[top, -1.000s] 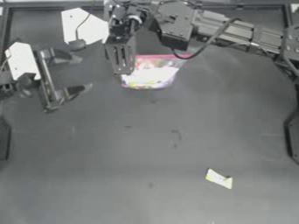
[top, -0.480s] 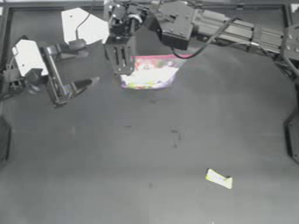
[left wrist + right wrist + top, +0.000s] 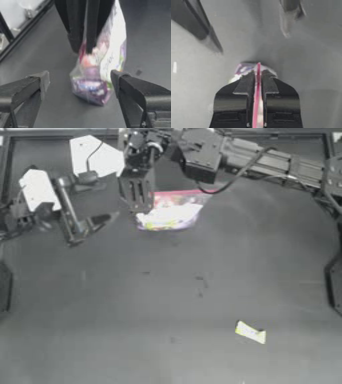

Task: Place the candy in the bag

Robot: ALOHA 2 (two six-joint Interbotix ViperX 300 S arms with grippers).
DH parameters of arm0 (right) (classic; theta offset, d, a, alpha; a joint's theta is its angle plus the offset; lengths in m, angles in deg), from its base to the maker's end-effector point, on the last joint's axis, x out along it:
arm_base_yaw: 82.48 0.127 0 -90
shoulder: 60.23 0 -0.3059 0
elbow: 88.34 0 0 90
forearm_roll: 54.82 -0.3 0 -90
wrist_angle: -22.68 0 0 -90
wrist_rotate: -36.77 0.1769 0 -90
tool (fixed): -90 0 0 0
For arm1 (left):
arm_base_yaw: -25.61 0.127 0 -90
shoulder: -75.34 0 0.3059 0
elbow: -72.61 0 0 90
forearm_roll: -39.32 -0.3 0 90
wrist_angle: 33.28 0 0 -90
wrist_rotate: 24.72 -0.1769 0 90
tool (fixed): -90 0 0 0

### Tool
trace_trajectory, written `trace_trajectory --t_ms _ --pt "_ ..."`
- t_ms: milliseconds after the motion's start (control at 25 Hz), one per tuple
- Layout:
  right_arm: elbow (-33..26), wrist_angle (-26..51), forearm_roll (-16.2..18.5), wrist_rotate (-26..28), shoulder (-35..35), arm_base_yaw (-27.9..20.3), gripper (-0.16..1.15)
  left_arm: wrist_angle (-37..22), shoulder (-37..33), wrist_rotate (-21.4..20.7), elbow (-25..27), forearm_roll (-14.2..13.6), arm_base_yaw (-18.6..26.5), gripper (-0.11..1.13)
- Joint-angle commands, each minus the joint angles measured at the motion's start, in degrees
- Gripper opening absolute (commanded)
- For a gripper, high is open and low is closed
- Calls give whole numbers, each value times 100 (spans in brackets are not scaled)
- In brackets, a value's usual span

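The right pincer (image 3: 138,203) is at the upper centre of the top view, its arm reaching in from the upper right. Its jaws are clamped on the pink-red rim of the bag (image 3: 170,213); the right wrist view shows the strip pinched edge-on between them. The bag hangs below the jaws, and its lower end appears to rest on the desk (image 3: 167,293).

The left pincer (image 3: 79,225) is at the upper left of the top view, just beside the bag. Its jaws are spread wide and hold nothing. In the left wrist view the bag (image 3: 100,62) lies ahead, between the two open jaws but not touching either.

The candy (image 3: 250,332) lies flat on the desk at the lower right of the top view, well apart from the bag and both pincers.

Step in hand, as judged: preparing the bag. One rim edge is held, the mouth does not look open, and the candy is not yet picked up.

Next move, as judged: the left pincer should advance onto the free side of the rim, close on it, and pull it apart. The candy must then be fetched from across the desk.
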Motion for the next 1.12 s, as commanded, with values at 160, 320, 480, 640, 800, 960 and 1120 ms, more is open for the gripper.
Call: trace_trajectory --t_ms 160,320,480,640,800,960,1120 --pt "-149 0 -44 -9 -290 -9 37 97 229 9 -255 -26 9 102" --pt "-123 -35 -44 -9 -290 -18 37 176 281 9 -264 -26 18 102" --pt "-114 -44 -44 -9 -281 -26 37 308 352 9 -272 -26 35 102" --pt "-114 -44 -44 -9 -272 -26 37 466 422 9 -264 -26 35 102" --pt "-114 -44 -53 -9 -272 -26 37 563 483 9 -264 -26 44 102" --pt "-123 -44 -70 -9 -264 -26 37 686 545 9 -264 -26 70 101" --pt "-132 -53 -79 -9 -264 -26 37 756 589 9 -272 -26 79 101"
